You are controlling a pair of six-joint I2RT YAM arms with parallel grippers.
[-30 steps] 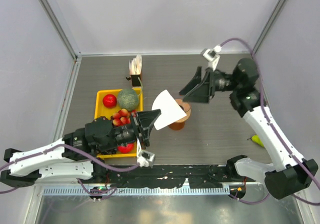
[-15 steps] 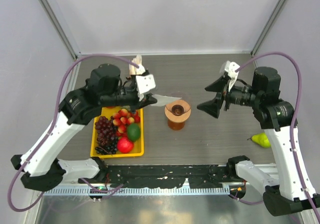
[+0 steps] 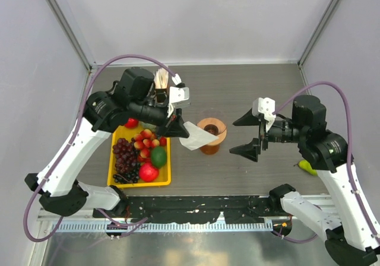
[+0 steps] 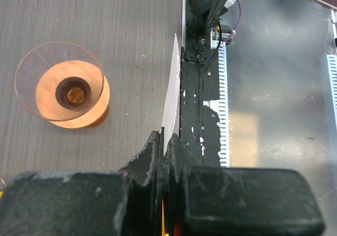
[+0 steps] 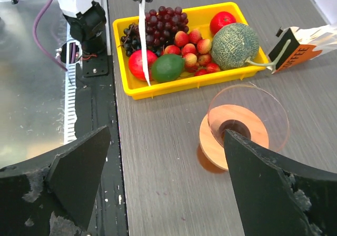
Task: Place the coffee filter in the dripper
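Okay, step in hand looks like carrying the coffee filter over to the dripper; it's not seated yet. Your left gripper is clamped tight on one edge of the filter, with the paper sticking out past the fingertips. Your right gripper is spread wide with nothing in it, off to the right of the dripper and well apart from it.

To do it well:
- Bring the paper over the centre of the dripper bowl, not just to its left rim.
- Tip the pointed end down toward the dark centre hole before you lower.
- The paper looks pressed flat, so it will probably need opening into a cone; I'd guess the free right claw can help, or steady the dripper.
- Go slow. The sheet is thin and floppy, and the dripper looks light enough to shove.

Filter:
- Plain white paper, wedge-shaped from above.
- Its free corner laps over the dripper's left rim in the top view; can't tell if it's touching.
- In the left wrist view it shows edge-on as a thin white line, to the right of the dripper.

Dripper: upright, clear bowl, tan-orange collar, nothing in it.
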